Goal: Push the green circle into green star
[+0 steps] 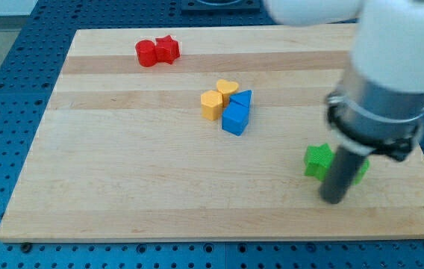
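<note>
Two green pieces are sitting at the lower right of the frame, on the wooden board, and my rod is right between them and the camera. My tip is moving fast close over the board's surface just below the pair, at their bottom edge as seen from here. It has no jaws to open or close; it is only a plain dark rod, carrying nothing, and whether it is actually touching either green piece I cannot tell.

The green star is showing to the left of the rod, its points blurred but readable. The green circle is peeking out on the rod's right side, mostly hidden behind it, so I am seeing only a sliver of green. Being round, it has no long axis or facing to report, and the sliver is too small to judge more. The rod is hiding the gap between the two, so I cannot say if they are touching.

Well apart, near the middle of the frame, a yellow heart and a second yellow block are crowding against two blue blocks, all bunched together. At the upper left, a red circle is sitting against a red star.
</note>
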### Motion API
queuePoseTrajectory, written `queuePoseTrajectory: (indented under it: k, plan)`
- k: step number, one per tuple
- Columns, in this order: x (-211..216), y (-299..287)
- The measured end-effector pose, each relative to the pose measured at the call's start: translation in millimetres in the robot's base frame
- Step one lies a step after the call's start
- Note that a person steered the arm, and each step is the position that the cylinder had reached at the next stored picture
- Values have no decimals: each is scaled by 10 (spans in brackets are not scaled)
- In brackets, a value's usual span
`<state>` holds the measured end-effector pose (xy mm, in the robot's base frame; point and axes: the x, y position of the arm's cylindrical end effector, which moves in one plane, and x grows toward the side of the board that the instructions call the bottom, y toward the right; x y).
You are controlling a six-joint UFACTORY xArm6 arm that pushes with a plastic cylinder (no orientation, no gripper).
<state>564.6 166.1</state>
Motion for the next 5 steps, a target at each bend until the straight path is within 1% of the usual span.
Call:
queuePoseTrajectory:
  k: [1,2,3,4,5]
  plan:
    - [-7,148]
    - [-156,172]
    - [-470,564]
    - [-789,584]
    - [-656,383]
